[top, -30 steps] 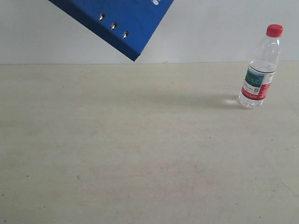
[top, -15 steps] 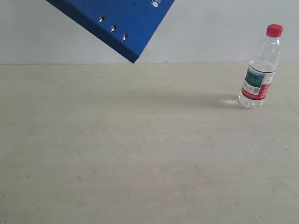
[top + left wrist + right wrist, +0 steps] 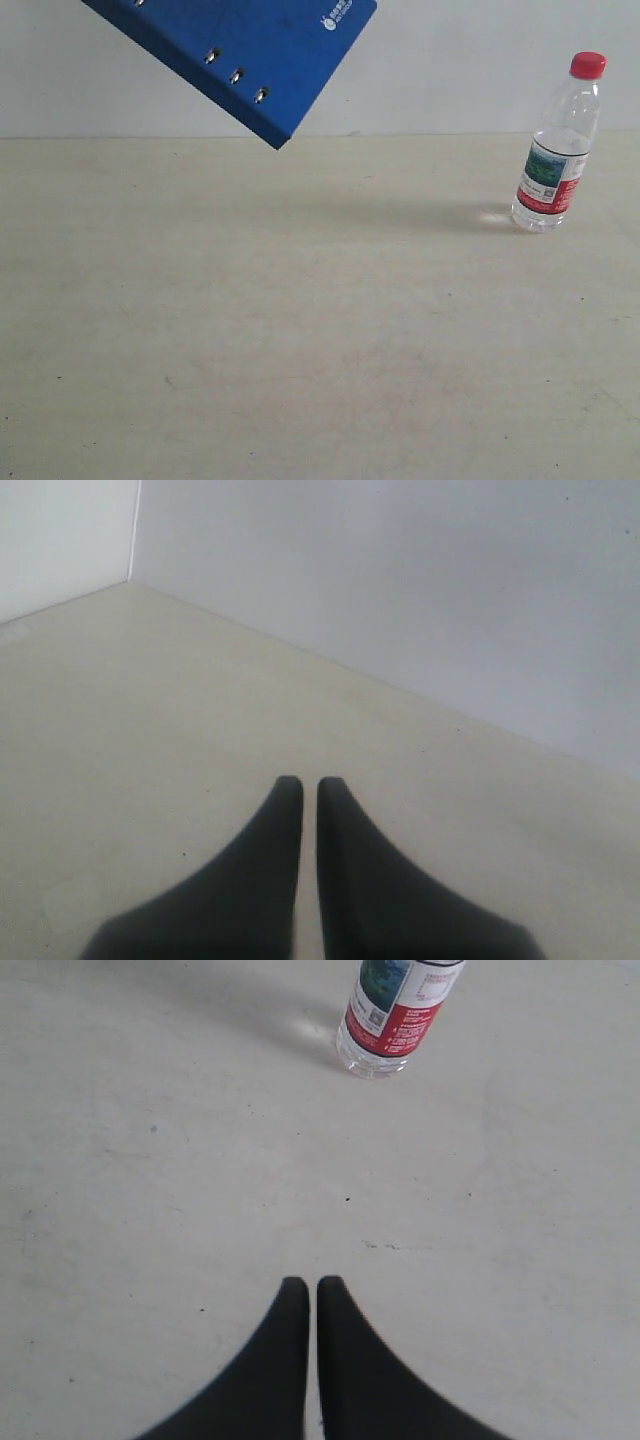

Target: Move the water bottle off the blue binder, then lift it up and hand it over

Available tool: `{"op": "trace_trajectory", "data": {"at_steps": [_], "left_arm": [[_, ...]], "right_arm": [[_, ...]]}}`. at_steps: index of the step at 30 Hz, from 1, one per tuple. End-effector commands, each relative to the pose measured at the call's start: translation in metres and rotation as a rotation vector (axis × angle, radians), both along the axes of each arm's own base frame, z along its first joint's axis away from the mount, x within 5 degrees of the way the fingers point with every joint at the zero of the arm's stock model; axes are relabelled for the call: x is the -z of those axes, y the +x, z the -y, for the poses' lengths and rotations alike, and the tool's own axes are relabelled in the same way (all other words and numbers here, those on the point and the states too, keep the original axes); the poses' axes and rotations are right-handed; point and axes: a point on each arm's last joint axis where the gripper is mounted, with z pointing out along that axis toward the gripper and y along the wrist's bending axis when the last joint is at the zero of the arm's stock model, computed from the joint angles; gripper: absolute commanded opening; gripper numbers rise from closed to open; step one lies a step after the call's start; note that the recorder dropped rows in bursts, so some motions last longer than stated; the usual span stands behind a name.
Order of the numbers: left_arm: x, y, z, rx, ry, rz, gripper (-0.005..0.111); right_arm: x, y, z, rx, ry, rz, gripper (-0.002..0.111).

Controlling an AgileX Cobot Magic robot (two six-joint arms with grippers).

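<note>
The water bottle stands upright on the table at the far right, red cap on top; the right wrist view shows its lower part some way ahead of my right gripper. That gripper is shut with nothing in it. The blue binder hangs tilted in the air at the upper left of the exterior view, its rivets and white logo showing; what holds it is out of frame. My left gripper is shut and empty over bare table, near a corner of the walls.
The beige table spreads across the exterior view, with a white wall behind it. A white wall meets the table's far edge in the left wrist view.
The blue binder has come down a little and shifted left in the exterior view. The bottle stands where it was.
</note>
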Motion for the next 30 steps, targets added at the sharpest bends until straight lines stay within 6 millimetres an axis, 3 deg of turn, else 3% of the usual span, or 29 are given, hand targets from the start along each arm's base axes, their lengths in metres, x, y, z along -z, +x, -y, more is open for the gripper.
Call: {"op": "trace_trajectory", "data": {"at_steps": [1, 4, 22, 26, 30], "left_arm": [[0.027, -0.001, -0.002, -0.021, -0.009, -0.138, 0.005], [0.026, -0.001, -0.002, -0.007, 0.085, -0.131, 0.005], [0.024, -0.001, -0.002, -0.001, 0.093, -0.104, 0.005], [0.024, -0.001, -0.002, -0.001, 0.093, -0.104, 0.005], [0.024, -0.001, -0.002, -0.001, 0.093, -0.104, 0.005]], "right_arm": [[0.000, -0.001, 0.000, 0.000, -0.002, -0.002, 0.000], [0.001, -0.002, 0.001, 0.003, -0.003, -0.020, 0.000], [-0.008, -0.002, -0.006, -0.016, 0.083, 0.081, 0.000], [-0.033, -0.022, -0.012, -0.062, 0.167, 0.284, 0.000], [-0.072, -0.072, -0.013, -0.138, 0.158, 0.564, 0.000]]}}
